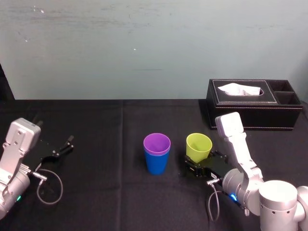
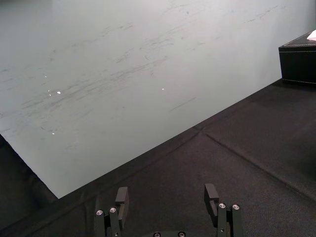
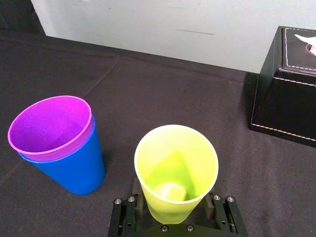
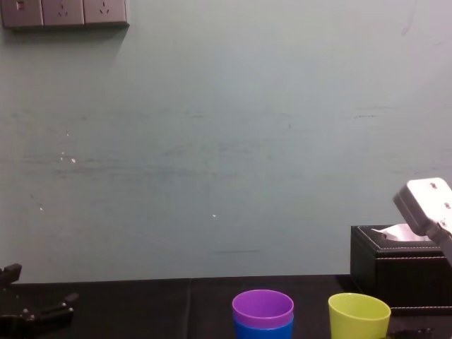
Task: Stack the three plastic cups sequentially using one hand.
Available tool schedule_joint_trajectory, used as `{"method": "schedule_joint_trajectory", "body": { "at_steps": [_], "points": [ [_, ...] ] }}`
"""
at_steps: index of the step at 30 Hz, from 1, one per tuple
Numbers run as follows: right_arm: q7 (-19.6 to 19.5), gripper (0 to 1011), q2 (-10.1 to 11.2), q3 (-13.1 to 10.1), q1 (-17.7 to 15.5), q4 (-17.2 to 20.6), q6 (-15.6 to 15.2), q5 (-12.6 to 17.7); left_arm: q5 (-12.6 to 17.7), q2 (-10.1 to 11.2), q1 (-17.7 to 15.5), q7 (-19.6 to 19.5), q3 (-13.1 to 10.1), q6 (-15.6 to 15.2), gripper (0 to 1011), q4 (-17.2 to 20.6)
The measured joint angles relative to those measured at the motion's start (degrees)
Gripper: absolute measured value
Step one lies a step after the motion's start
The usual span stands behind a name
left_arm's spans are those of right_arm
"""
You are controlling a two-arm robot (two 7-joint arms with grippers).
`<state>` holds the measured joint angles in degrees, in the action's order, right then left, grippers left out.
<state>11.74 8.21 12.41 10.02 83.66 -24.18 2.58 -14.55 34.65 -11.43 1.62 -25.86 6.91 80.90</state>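
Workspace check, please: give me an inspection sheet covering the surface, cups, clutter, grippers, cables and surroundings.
Surface: table covered in black cloth.
Job's things: purple cup nested in blue cup, upright mid-table; yellow-green cup upright to their right, apart from them.
Clutter: black tissue box at the back right, a tissue poking out.
Grippers: right gripper shut on the yellow-green cup's lower part; left gripper open, idle at the far left.
Cables: looped cable by the left wrist; short cable at the right wrist.
Surroundings: pale wall behind the table, with sockets.
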Motion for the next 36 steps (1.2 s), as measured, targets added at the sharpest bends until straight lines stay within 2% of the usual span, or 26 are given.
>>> {"method": "schedule_joint_trajectory", "body": {
  "at_steps": [4, 11, 17, 20, 27, 33, 36],
  "points": [
    [-0.02, 697, 0.23, 0.18, -0.17, 0.69, -0.01, -0.35, 0.00, 0.00, 0.00, 0.00, 0.00, 0.00, 1000, 0.00],
    [-0.21, 697, 2.49, 1.95, -0.99, 5.99, -0.40, -4.48, 0.00, 0.00, 0.00, 0.00, 0.00, 0.00, 1000, 0.00],
    [1.54, 697, 3.66, 1.69, -0.69, 10.87, -3.53, -5.76, 0.00, 0.00, 0.00, 0.00, 0.00, 0.00, 1000, 0.00],
    [2.70, 697, 3.72, 1.30, -0.27, 12.33, -5.20, -5.61, 0.00, 0.00, 0.00, 0.00, 0.00, 0.00, 1000, 0.00],
    [6.70, 697, 3.33, 0.27, 1.98, 15.55, -12.10, -3.23, 0.00, 0.00, 0.00, 0.00, 0.00, 0.00, 1000, 0.00],
    [8.22, 697, 3.41, 1.02, 3.37, 17.06, -15.13, -2.59, 0.00, 0.00, 0.00, 0.00, 0.00, 0.00, 1000, 0.00],
    [8.66, 697, 3.36, 1.40, 3.63, 17.67, -15.59, -2.20, 0.00, 0.00, 0.00, 0.00, 0.00, 0.00, 1000, 0.00]
  ]
}}
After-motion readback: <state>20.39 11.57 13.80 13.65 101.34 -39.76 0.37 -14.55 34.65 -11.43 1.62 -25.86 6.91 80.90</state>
